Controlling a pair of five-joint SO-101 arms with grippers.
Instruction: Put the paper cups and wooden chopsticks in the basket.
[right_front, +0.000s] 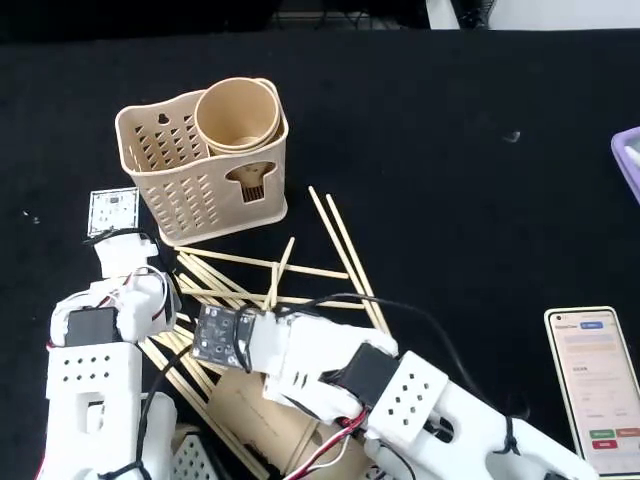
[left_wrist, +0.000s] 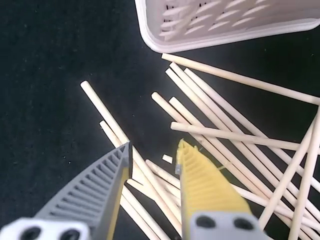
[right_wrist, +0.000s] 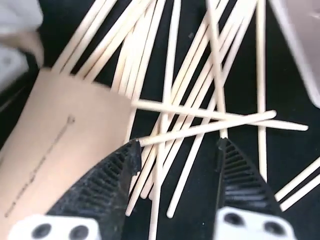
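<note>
The beige slotted basket (right_front: 190, 175) stands at the back left with stacked paper cups (right_front: 238, 112) inside it. Many wooden chopsticks (right_front: 270, 280) lie crossed on the black table in front of it. Another paper cup (right_front: 255, 415) lies on its side under the right arm (right_front: 340, 375). My left gripper (left_wrist: 152, 150) hangs open just over the chopsticks (left_wrist: 225, 135), near the basket's base (left_wrist: 225, 25). My right gripper (right_wrist: 177, 144) is open above more chopsticks (right_wrist: 200, 115), one finger beside the lying cup (right_wrist: 55, 145).
A phone (right_front: 592, 385) lies at the right front edge and a purple object (right_front: 628, 155) at the far right. The left arm's small white camera board is left of the basket. The left arm (right_front: 100, 350) is close beside the right arm.
</note>
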